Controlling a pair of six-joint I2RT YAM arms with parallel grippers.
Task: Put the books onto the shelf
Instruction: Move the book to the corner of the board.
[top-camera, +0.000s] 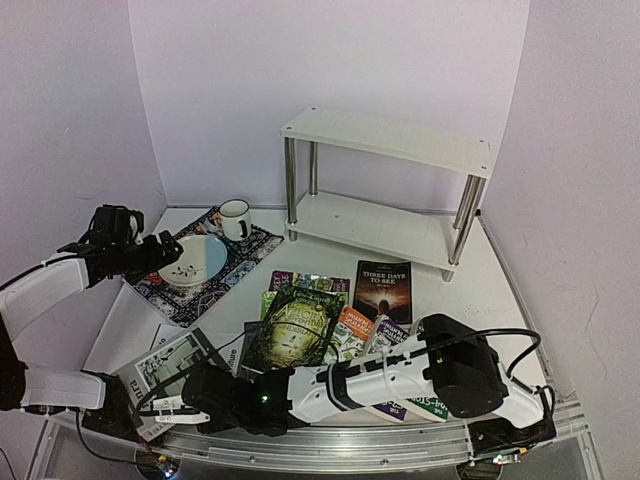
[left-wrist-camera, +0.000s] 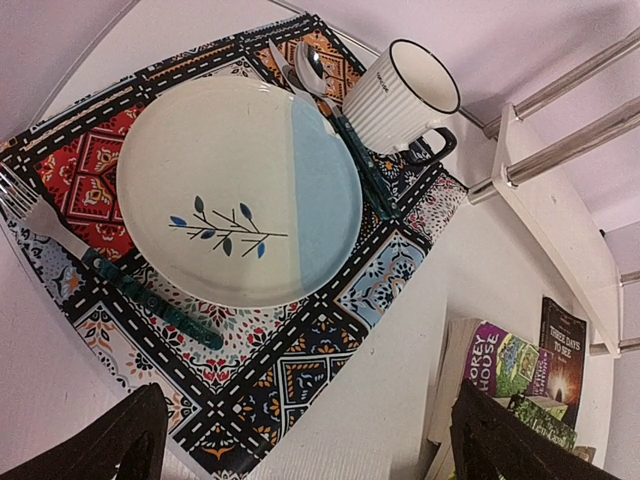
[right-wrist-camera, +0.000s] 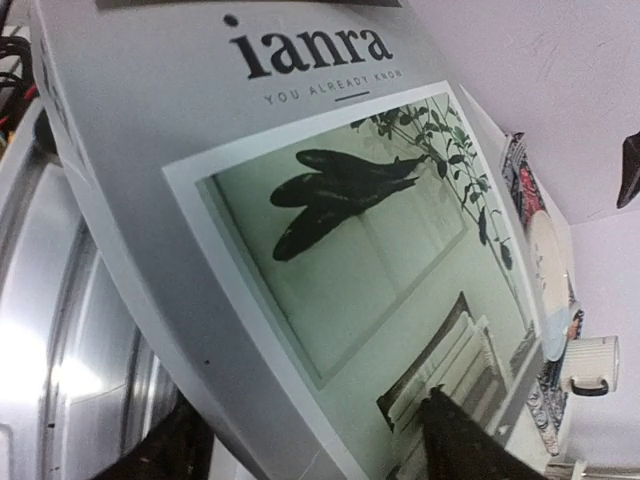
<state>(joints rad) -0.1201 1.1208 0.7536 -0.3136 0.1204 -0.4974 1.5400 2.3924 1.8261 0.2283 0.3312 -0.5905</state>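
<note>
The white two-tier shelf (top-camera: 385, 135) stands at the back right with both boards bare. Several books (top-camera: 300, 325) lie in a loose overlapping pile mid-table, with a black one (top-camera: 382, 290) at the far side. A large white-grey book (top-camera: 170, 365) titled "ianra" (right-wrist-camera: 300, 200) lies at the front left. My right gripper (right-wrist-camera: 310, 420) straddles its near edge, one finger (right-wrist-camera: 165, 450) under the edge and the other (right-wrist-camera: 460, 440) over the cover, jaws still apart. My left gripper (left-wrist-camera: 305, 420) hovers open and empty above the placemat's corner.
A patterned placemat (top-camera: 240, 262) at the back left carries a plate (left-wrist-camera: 230, 190), a ribbed mug (left-wrist-camera: 400, 95), a fork (left-wrist-camera: 60, 230), a knife and a spoon. A metal rail (top-camera: 350, 445) runs along the near table edge. Walls close in on three sides.
</note>
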